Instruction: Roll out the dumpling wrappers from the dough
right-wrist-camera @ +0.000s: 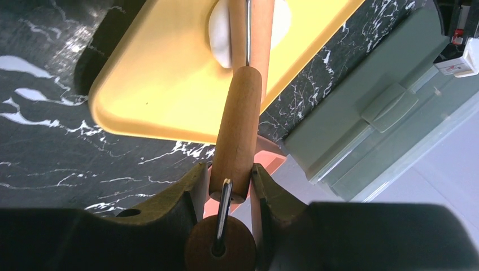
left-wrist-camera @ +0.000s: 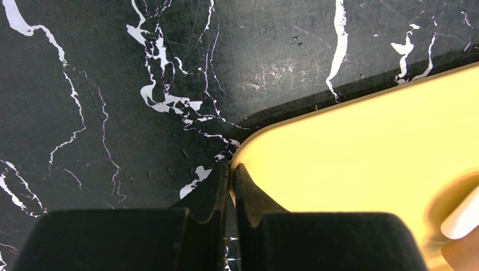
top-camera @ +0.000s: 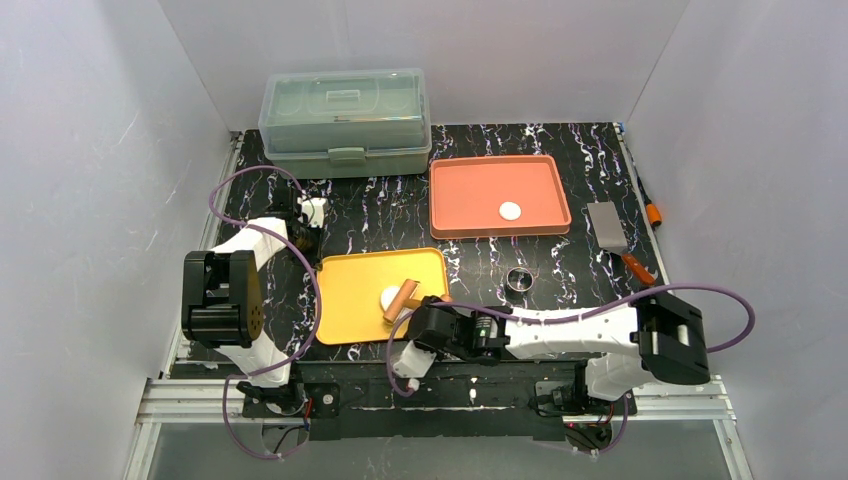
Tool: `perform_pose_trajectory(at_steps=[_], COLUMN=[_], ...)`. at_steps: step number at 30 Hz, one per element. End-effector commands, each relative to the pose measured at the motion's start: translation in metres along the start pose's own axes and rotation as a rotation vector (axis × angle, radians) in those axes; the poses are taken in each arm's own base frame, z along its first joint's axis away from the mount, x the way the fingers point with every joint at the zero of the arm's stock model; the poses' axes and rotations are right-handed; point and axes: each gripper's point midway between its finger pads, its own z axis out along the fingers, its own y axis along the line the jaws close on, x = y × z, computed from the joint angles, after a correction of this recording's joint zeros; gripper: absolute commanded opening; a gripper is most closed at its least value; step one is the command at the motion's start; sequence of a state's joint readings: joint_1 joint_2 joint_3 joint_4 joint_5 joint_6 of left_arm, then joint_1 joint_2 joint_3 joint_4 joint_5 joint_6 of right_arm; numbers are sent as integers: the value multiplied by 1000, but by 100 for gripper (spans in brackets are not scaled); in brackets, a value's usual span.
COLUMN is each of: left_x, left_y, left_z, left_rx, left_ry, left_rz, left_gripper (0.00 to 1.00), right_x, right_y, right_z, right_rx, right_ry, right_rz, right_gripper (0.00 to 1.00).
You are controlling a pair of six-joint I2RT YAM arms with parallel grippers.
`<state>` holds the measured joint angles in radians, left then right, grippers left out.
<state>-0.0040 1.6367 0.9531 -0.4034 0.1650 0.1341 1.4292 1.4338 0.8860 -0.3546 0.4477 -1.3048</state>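
Note:
The dough (top-camera: pixel 388 296) is a small white lump on the yellow tray (top-camera: pixel 360 300), partly under a wooden roller (top-camera: pixel 403 299). In the right wrist view the roller's handle (right-wrist-camera: pixel 237 130) runs from my right gripper (right-wrist-camera: pixel 231 182), which is shut on it, up to the dough (right-wrist-camera: pixel 221 35). My left gripper (top-camera: pixel 312 250) is shut on the far left corner of the yellow tray's rim (left-wrist-camera: pixel 240 152), fingers (left-wrist-camera: pixel 251 192) pinching the edge. One dumpling wrapper (top-camera: pixel 511 211), a small round white disc, lies in the orange tray (top-camera: pixel 450 200).
A small metal ring (top-camera: pixel 519 279) sits right of the yellow tray. A scraper (top-camera: pixel 608 228) with an orange handle lies at the right edge. A clear lidded box (top-camera: pixel 346 120) stands at the back left. White walls enclose the black marbled table.

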Motion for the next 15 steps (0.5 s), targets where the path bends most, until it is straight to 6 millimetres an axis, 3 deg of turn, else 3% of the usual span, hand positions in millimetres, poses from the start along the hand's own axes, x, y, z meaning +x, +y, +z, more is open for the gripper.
perform_pose_trajectory(at_steps=[1, 4, 6, 15], left_x=[7, 6, 6, 4], left_y=[9, 9, 9, 9], left_z=[4, 3, 2, 3], left_rx=[-42, -43, -44, -42], left_ry=[22, 20, 18, 12], left_rz=[14, 14, 15, 15], left_gripper=[0, 0, 0, 0], right_x=[-21, -28, -25, -6], right_y=[80, 87, 100, 115], right_z=[31, 45, 45, -1], right_rx=[-298, -313, -346, -395], right_ry=[-85, -103, -93, -36], right_rz=[-85, -64, -50, -26], right_gripper=[1, 1, 1, 1])
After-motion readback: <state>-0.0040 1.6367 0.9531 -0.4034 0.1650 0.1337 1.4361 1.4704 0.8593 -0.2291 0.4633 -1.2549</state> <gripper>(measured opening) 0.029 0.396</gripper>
